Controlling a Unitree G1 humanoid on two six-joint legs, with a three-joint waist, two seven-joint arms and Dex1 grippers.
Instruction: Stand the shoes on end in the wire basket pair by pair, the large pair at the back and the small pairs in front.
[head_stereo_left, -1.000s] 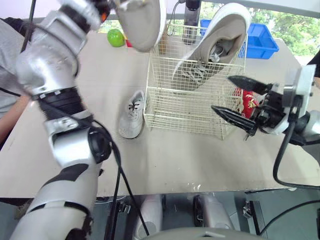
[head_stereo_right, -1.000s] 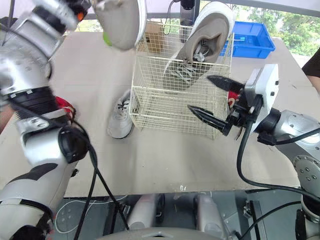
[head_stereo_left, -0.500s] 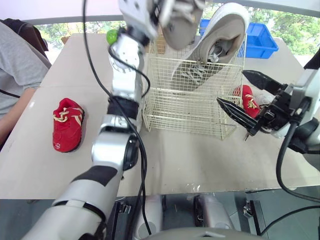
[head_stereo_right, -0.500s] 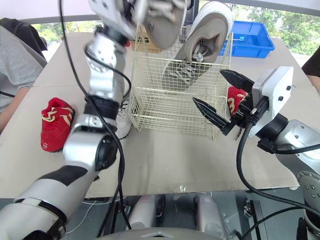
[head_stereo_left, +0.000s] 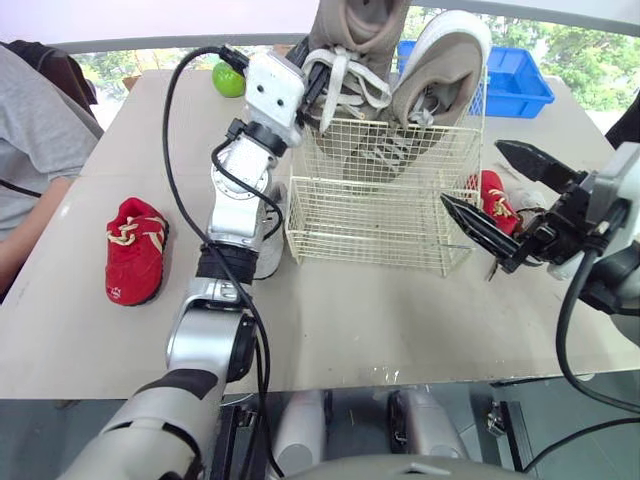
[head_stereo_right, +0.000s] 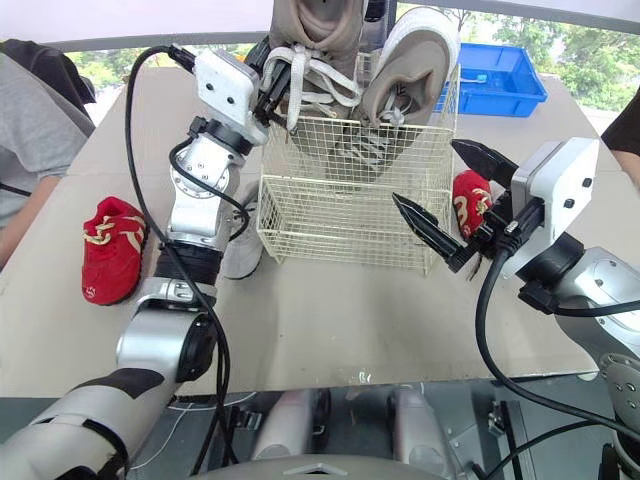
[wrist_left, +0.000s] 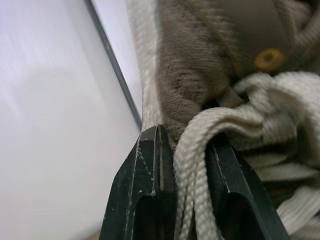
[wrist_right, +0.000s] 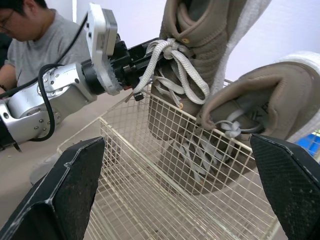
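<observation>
- Broadly, a beige table (head_stereo_left: 400, 320) carries everything; a person in a grey shirt (head_stereo_left: 30, 150) sits at its left edge.
- The wire basket (head_stereo_left: 380, 215) stands mid-table, cream-coloured, open top, w/ both large shoes in its back part.
- First large shoe (head_stereo_left: 355, 30): taupe w/ thick white laces, upright at the basket's back left, toe down inside the wire, heel end rising above the rim.
- Second large shoe (head_stereo_left: 440, 60): same taupe, at the back right, toe down, leaning over w/ its pale sole turned up and outward; just beside the first.
- Blue bin (head_stereo_left: 520, 80) sits at the far right of the table, behind the basket.
- Left gripper (head_stereo_left: 310, 92) is raised at the basket's back-left rim; the left wrist view shows its two black fingers (wrist_left: 150, 170) clamped on the first large shoe, a lace and the edge of the upper pinched btwn them.
- Right gripper (head_stereo_left: 475, 175) hangs just off the basket's right side, fingers spread wide, nothing btwn them.
- White small shoe (head_stereo_right: 240, 255) lies on the table against the basket's left side, partly hidden by the left arm.
- One red small shoe (head_stereo_left: 135, 250) lies well to the left, near the person; another red small shoe (head_stereo_right: 468, 195) lies just right of the basket, behind the right gripper.
- A green round fruit (head_stereo_left: 228, 78) sits far back left.
</observation>
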